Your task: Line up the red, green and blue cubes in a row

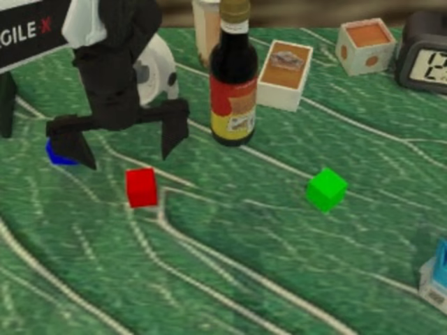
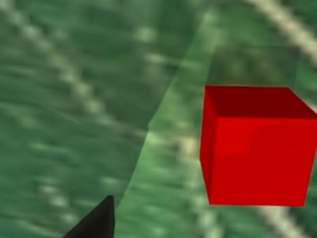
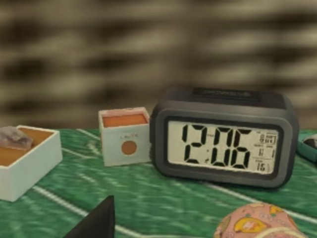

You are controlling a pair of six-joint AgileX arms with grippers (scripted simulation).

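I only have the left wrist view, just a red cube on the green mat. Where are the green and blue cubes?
Observer: The green cube sits alone, well to the table's right of the red cube.
Operator: And blue?
Observer: The blue cube is at the table's left, half hidden behind a finger of the open left gripper.
Operator: Where's the right arm?
Observer: It is outside the top view; its wrist camera faces a digital clock.
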